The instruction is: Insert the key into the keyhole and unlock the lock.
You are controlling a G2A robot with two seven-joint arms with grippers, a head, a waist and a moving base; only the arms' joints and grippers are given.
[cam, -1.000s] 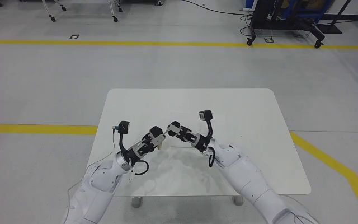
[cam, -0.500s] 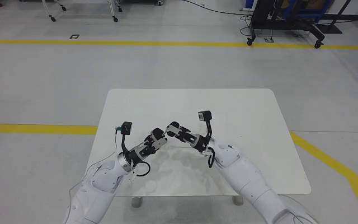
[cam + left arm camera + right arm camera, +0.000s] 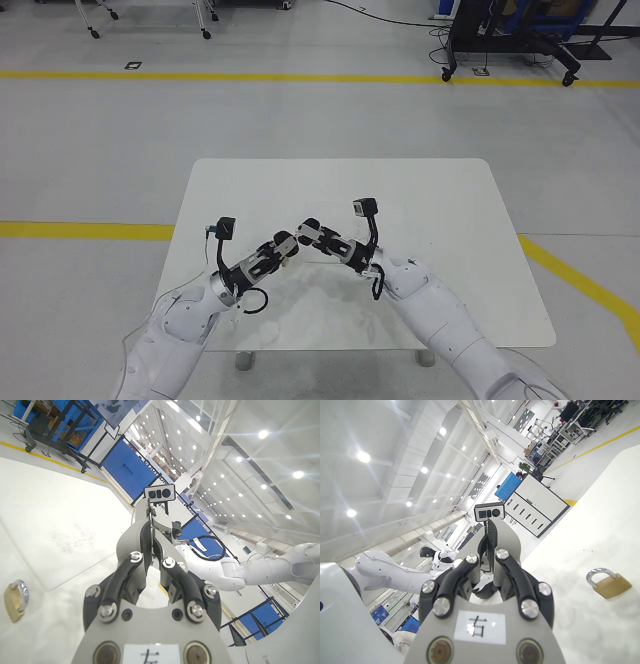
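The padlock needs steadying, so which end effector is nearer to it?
Left, judging by the top view. The left end effector is raised just beside the padlock; the right end effector is a little farther off, past the left one's tip.

Inventory: one table [image 3: 440, 200]; one padlock [image 3: 610, 583], fitted with one shackle [image 3: 597, 575]. Two grippers are counted, the left gripper [image 3: 150, 512] and the right gripper [image 3: 490, 527]; each carries two fingers [image 3: 130, 540], four in total. Two wrist cameras [image 3: 224, 227] are counted, one per gripper.
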